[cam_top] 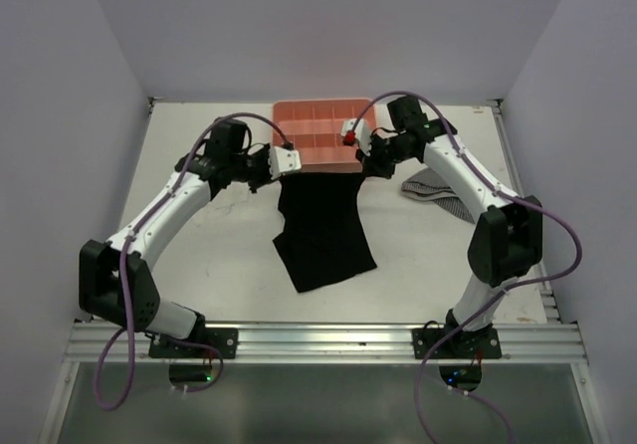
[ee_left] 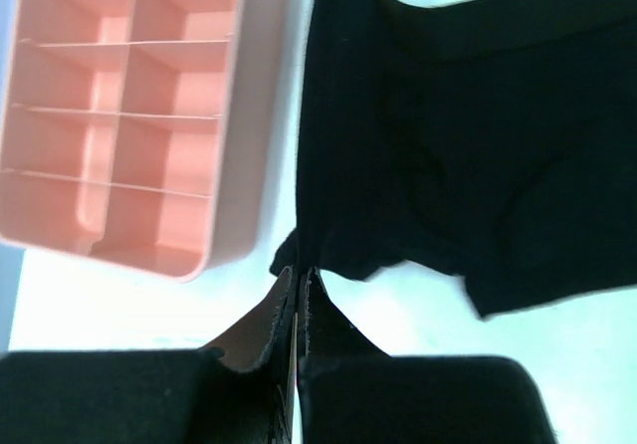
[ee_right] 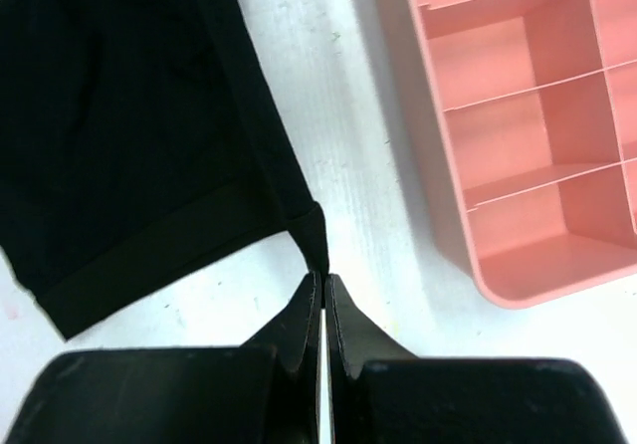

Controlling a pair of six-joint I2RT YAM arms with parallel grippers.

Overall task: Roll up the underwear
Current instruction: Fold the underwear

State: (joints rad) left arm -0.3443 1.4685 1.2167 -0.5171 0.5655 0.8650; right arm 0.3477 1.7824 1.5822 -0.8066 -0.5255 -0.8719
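The black underwear [cam_top: 321, 227] hangs and trails over the white table in the middle, held up by its two far corners just in front of the pink tray [cam_top: 317, 135]. My left gripper [cam_top: 281, 170] is shut on its left corner; in the left wrist view the fabric [ee_left: 448, 135] runs into my closed fingertips [ee_left: 301, 277]. My right gripper [cam_top: 364, 165] is shut on the right corner; in the right wrist view the waistband corner [ee_right: 311, 227] is pinched at the tips [ee_right: 322, 280]. The near end of the garment lies on the table.
The pink tray has several empty compartments and shows in both wrist views [ee_left: 129, 115] [ee_right: 528, 135]. A grey checked cloth [cam_top: 438, 197] lies crumpled at the right, beside my right arm. The table's near edge is a metal rail [cam_top: 328, 339].
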